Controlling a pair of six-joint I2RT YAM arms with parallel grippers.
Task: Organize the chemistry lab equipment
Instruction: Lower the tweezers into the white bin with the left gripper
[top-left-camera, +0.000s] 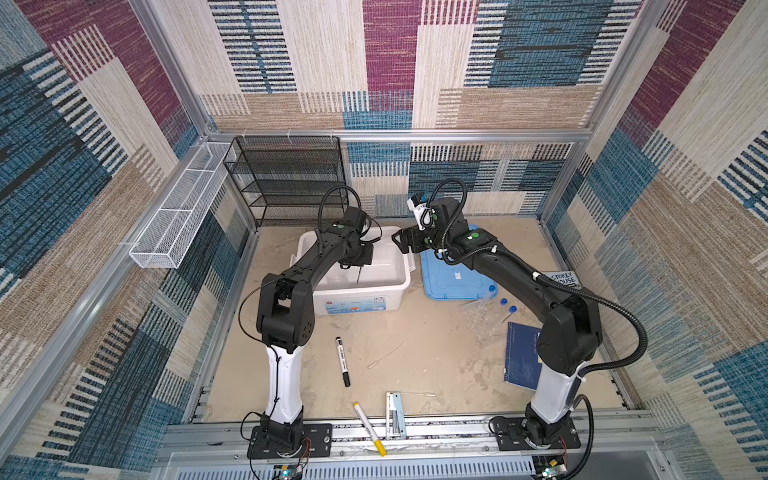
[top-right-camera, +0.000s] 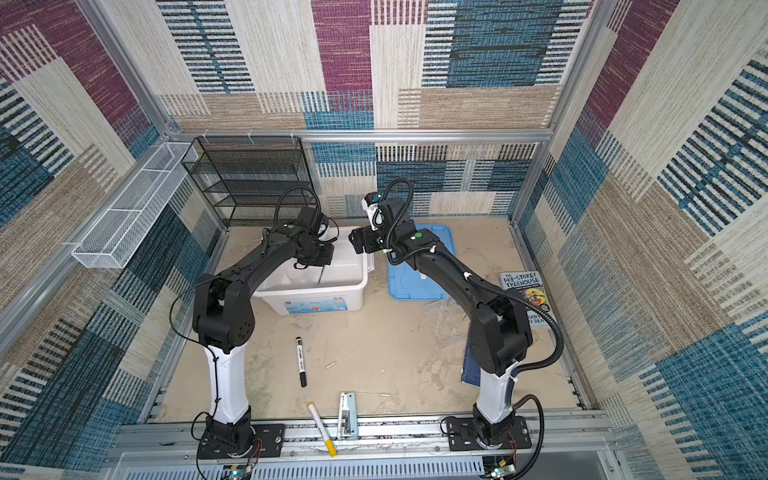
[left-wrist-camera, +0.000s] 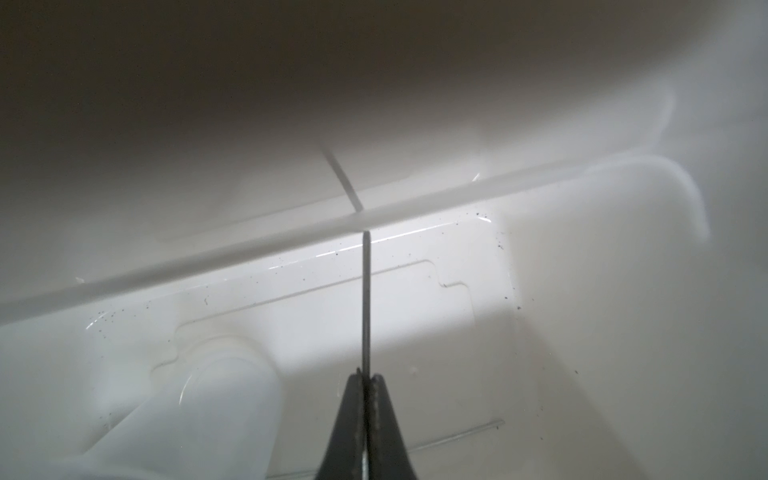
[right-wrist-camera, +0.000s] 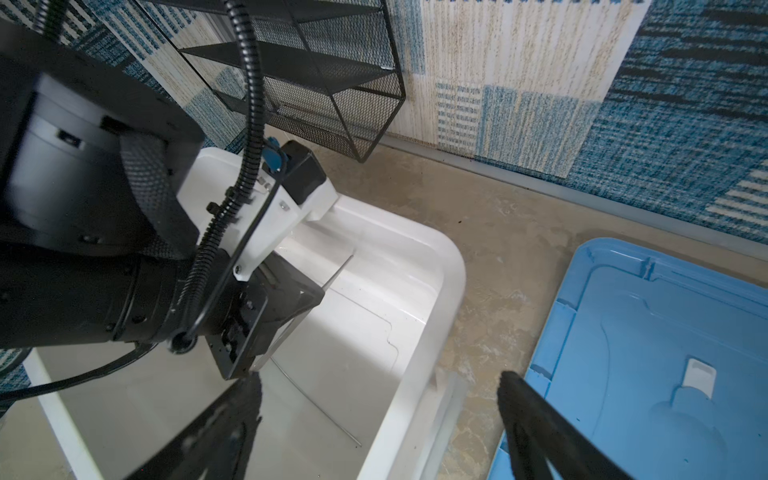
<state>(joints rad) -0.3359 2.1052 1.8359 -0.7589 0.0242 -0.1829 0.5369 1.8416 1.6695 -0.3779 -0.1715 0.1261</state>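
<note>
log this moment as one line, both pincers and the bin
left pincer: shut on thin metal tool, tip down in white bin | right pincer: open, empty, by its rim | blue lid: off, beside it

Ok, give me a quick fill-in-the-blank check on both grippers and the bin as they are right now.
1. The left gripper is ___ on the metal tweezers.
2. It holds them above the ___ bin.
3. The right gripper is ___ and holds nothing.
4. The lid lying beside the bin is ___.
Missing words: shut; white; open; blue.
</note>
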